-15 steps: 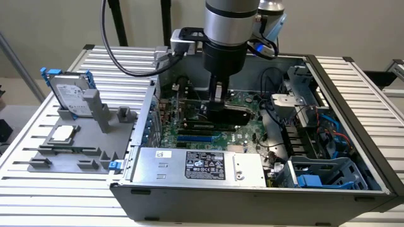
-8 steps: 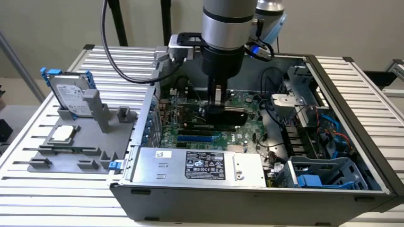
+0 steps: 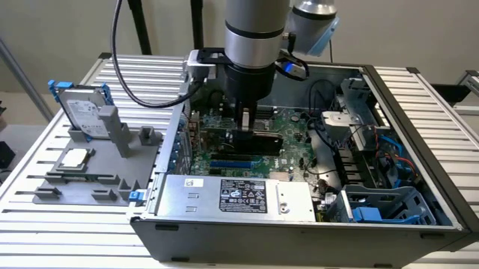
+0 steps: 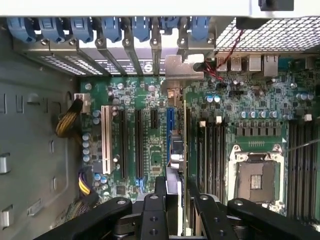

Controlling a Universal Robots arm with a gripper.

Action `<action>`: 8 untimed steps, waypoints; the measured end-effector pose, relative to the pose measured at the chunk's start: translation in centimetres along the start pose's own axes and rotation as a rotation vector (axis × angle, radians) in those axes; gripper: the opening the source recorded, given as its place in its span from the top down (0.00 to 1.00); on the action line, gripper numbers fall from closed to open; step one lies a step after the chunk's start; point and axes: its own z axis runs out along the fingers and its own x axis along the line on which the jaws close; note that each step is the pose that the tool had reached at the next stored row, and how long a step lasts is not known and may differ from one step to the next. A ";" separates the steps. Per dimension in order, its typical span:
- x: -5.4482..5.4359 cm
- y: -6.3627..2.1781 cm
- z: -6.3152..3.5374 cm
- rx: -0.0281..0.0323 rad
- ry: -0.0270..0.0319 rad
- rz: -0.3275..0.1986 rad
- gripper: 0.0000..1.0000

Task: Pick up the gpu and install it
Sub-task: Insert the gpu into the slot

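Gripper (image 3: 244,130): black jaws pinching the gpu's top edge.
Gpu (image 3: 258,143): thin flat card, black face, upright on edge over the green motherboard (image 3: 290,128).
Case (image 3: 299,238): open grey metal box on the slatted bench (image 3: 67,224).

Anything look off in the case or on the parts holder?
Nothing stands out. The gpu stands upright in the gripper, parallel to the motherboard slots. The hard drive and processor chip sit in the grey holder.

End effector (image 3: 244,130) on upright gpu (image 3: 262,144) over motherboard (image 3: 290,124) inside open computer case (image 3: 299,238)
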 end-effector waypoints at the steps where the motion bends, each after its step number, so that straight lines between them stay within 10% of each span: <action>1: 0.0 0.14 0.17 0.0000 0.0001 0.000 1.00; 8: 0.1 1.38 1.45 -0.0001 0.0002 0.000 1.00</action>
